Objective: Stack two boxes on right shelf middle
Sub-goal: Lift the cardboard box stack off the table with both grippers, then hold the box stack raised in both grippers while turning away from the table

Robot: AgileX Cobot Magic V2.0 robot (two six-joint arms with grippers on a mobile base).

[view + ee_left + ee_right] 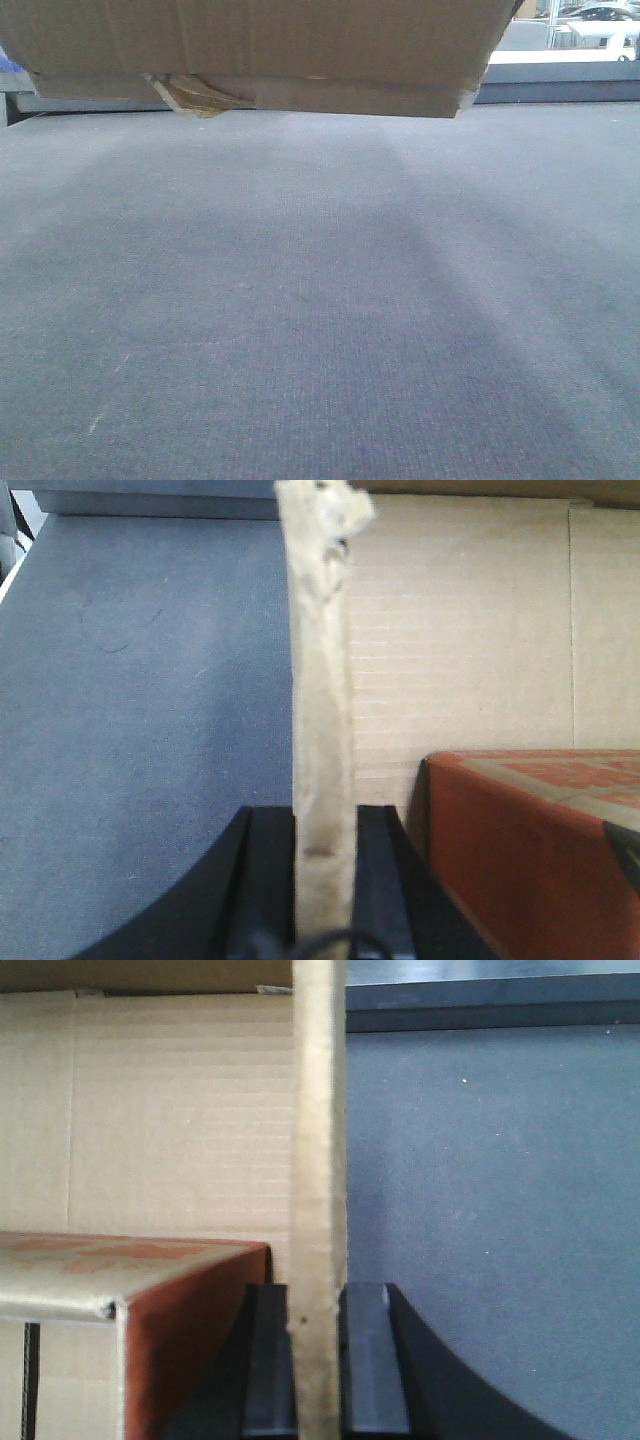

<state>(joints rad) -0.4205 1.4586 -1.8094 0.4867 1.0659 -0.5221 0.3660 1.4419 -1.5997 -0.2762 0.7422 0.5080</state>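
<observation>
Plainly, I am mid-carry, and nothing is stacked as far as these views show. My left pincer (322, 825) is closed narrow on the torn upright wall of the large brown corrugated cardboard box (460, 630), its black fingers (268, 880) pressing that wall from both sides. My right pincer (316, 1300) clamps the opposite wall of the same box in the same way.

From the front view the box hangs at the top of the frame, spanning from the left edge to right of centre, clear above the grey carpeted floor (320, 320). A strip of yellowish tape (190, 95) peels from its lower edge. Inside the box, near the gripped wall, lies a reddish-brown carton (530, 840); I cannot tell whether it counts as the second box.

The right shelf appears in none of the views. By my judgement the lift is done. What is left is reaching the shelf, setting this box on its middle board, and completing the stack.
</observation>
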